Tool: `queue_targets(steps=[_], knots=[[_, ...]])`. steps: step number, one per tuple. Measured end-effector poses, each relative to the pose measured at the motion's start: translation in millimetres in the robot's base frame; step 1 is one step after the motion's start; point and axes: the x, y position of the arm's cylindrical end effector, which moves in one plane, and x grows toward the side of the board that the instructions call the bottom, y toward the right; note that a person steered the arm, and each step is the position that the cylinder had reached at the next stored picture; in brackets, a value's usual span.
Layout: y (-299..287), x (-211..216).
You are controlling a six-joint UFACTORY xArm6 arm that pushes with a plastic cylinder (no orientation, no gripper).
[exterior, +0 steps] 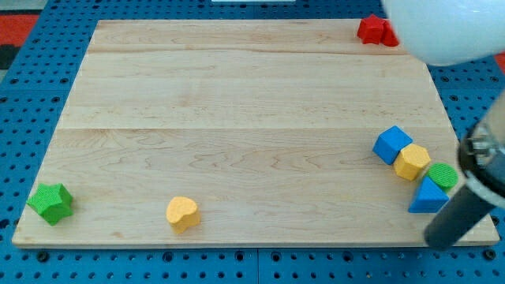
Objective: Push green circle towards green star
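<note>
We find the small green circular block (443, 176) near the right edge of the pale wooden bench (237, 102), low in the view, its top face finely ribbed. It touches a yellow many-sided block (412, 162) on its left and a blue triangular block (427, 197) just below it; a blue cube (391, 144) sits against the yellow block's upper left, so the four form one tight cluster. Our rod carries no fingers, so there is nothing to open or grasp with; its dark lower end, our tip (442, 235), lies just below and right of the blue triangle, near the bench's bottom right corner, apart from the green circle. The green star-shaped block (51, 203) sits far across at the bottom left corner. Between them, along the bottom edge, lies a yellow heart-shaped block (182, 213). A red block (376, 30) rests at the top right edge, its shape unclear. The bench lies on a blue perforated board (252, 268).
</note>
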Motion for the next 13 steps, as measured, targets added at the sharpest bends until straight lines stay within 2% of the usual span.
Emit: queue_targets(steps=[2, 4, 6, 8, 10, 13], knots=[[42.2, -25.8], [54.3, -42.1], [51.2, -49.8], [23.3, -50.4], [13.7, -68.5], [70.7, -95.8]])
